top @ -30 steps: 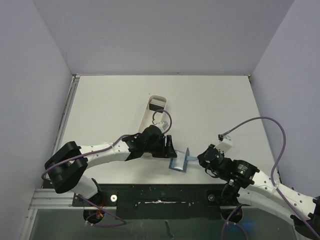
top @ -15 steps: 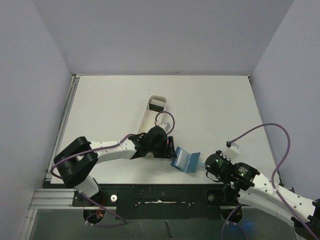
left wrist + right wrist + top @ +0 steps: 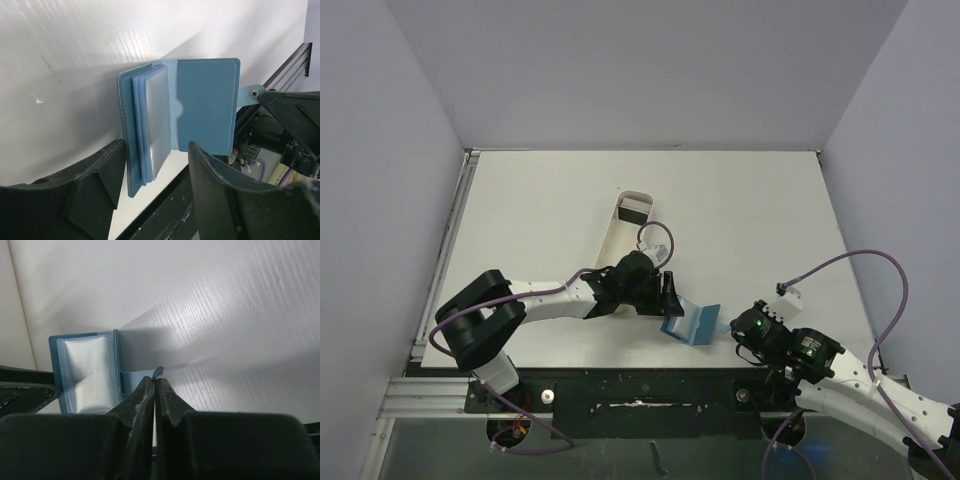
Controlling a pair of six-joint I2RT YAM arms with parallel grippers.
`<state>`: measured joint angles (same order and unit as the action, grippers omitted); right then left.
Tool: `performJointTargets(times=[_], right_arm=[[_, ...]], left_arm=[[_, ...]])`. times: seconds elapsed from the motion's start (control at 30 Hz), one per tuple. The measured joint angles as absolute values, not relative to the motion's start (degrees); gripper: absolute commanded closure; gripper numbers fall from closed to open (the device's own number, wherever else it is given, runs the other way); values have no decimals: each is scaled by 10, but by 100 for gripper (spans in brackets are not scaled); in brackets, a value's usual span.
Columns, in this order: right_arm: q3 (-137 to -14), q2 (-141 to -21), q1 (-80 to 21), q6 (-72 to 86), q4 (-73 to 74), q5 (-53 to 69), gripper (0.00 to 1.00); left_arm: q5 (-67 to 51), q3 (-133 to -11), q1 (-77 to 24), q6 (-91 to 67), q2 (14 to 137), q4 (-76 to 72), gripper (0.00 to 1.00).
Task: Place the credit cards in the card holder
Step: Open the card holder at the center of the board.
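The teal-blue card holder stands partly open near the table's front edge, its clear pockets showing. My right gripper is shut on the holder's snap tab, seen pinched at the fingertips of the right gripper in the right wrist view. My left gripper is open at the holder's left side. In the left wrist view the holder's near edge sits between the fingers of the left gripper, untouched. One dark credit card lies at the far end of the white tray.
The long white tray lies just behind my left wrist, running toward the middle of the table. The black front rail with the arm bases is right below the holder. Purple cables loop over the right arm.
The holder stood half folded and upright; it now stands opened wider. My right gripper drew back toward the near right with the tab. My left gripper shifted right to the holder's edge.
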<state>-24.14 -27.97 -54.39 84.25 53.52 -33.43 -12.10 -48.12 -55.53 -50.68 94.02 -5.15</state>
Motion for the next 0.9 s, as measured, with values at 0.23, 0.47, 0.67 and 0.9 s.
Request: performJointTargets(times=[0.23, 0.47, 0.67, 0.9], right_arm=[[-231, -279, -544, 841, 530, -334, 100], [-225, -271, -544, 835, 525, -334, 100], [-238, -282, -544, 804, 520, -331, 60], [-351, -348, -544, 724, 500, -315, 48]], left_arm=[[-136, -470, -555, -516, 954, -79, 64], [-153, -466, -555, -529, 955, -105, 93], [-157, -461, -555, -537, 954, -113, 100], [-145, -452, -556, -538, 931, -110, 100]])
